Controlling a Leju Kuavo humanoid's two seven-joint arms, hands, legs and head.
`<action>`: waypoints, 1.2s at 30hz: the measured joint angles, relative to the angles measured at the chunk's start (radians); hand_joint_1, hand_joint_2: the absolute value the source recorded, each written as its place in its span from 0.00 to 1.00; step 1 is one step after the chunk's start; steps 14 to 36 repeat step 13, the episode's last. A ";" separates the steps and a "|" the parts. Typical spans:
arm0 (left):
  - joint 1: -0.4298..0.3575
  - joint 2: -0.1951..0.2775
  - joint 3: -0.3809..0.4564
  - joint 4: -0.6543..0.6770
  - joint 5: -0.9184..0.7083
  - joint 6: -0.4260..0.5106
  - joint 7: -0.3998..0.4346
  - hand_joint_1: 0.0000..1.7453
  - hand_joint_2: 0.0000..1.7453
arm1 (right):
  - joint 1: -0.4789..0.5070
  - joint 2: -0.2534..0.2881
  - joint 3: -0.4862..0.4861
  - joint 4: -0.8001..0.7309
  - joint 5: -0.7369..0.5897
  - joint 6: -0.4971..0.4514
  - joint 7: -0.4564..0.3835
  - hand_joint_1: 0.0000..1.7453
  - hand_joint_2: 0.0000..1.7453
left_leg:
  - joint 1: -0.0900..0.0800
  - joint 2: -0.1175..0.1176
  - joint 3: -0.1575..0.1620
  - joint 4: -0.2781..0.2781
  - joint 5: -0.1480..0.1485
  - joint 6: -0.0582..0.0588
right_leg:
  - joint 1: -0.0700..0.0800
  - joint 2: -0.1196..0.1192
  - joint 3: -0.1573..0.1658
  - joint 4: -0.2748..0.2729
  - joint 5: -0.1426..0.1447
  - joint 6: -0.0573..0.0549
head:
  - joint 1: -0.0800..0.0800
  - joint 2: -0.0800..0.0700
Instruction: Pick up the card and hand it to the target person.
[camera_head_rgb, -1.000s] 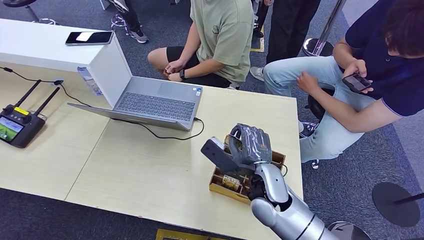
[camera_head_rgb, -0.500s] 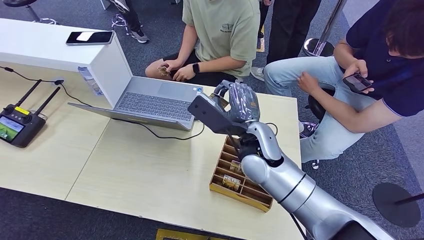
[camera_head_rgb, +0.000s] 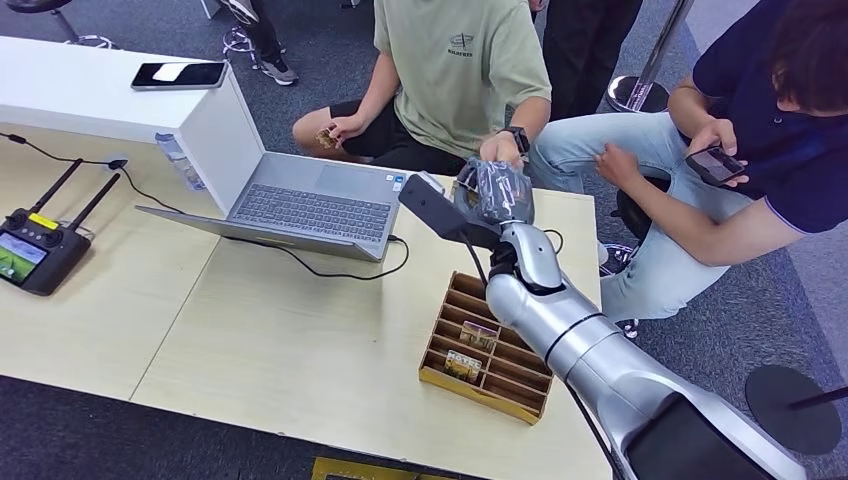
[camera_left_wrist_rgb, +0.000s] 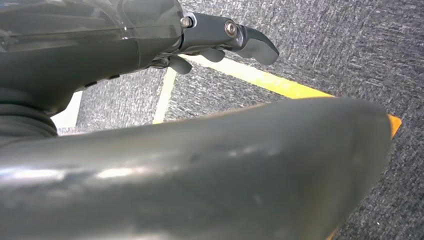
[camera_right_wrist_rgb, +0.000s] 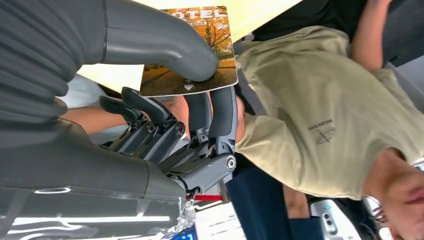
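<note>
My right hand (camera_head_rgb: 490, 195) is stretched out over the table's far edge, toward the person in the green shirt (camera_head_rgb: 460, 70). In the right wrist view it (camera_right_wrist_rgb: 165, 125) pinches the card (camera_right_wrist_rgb: 220, 35), an orange-brown photo card with white lettering, between the thumb (camera_right_wrist_rgb: 165, 47) and the dark fingers (camera_right_wrist_rgb: 220, 115). The person's hand (camera_head_rgb: 497, 150), with a watch on the wrist, reaches right up to my hand; whether it touches the card I cannot tell. My left hand (camera_left_wrist_rgb: 225, 37) hangs over grey carpet, fingers out and holding nothing.
A wooden compartment tray (camera_head_rgb: 500, 385) with more cards (camera_head_rgb: 463, 365) lies under my right forearm. An open laptop (camera_head_rgb: 310, 205), its cable, a white box (camera_head_rgb: 100, 95) and a remote controller (camera_head_rgb: 35, 250) sit to the left. A second seated person (camera_head_rgb: 760, 130) holds a phone at right.
My right arm rose from the wooden tray and reached forward to the table's far edge with the card. The person in green shifted and brought a hand up to mine.
</note>
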 joint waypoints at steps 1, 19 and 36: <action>0.000 0.000 -0.002 0.000 0.000 0.000 0.000 0.00 0.00 | -0.002 0.002 0.000 0.012 0.001 -0.004 -0.001 1.00 1.00 | 0.000 0.000 0.000 0.000 0.000 0.000 | 0.000 0.000 0.000 0.000 0.000 0.000 | 0.000 0.000; 0.000 0.000 -0.016 0.000 0.001 0.001 -0.004 0.00 1.00 | -0.019 0.021 0.001 0.078 0.014 -0.022 -0.004 0.00 1.00 | 0.000 0.000 0.000 0.000 0.000 0.000 | 0.000 0.000 0.000 0.000 0.000 0.000 | 0.000 0.000; 0.000 0.000 -0.016 0.000 0.001 0.001 -0.004 0.00 1.00 | -0.019 0.021 0.001 0.078 0.014 -0.022 -0.004 0.00 1.00 | 0.000 0.000 0.000 0.000 0.000 0.000 | 0.000 0.000 0.000 0.000 0.000 0.000 | 0.000 0.000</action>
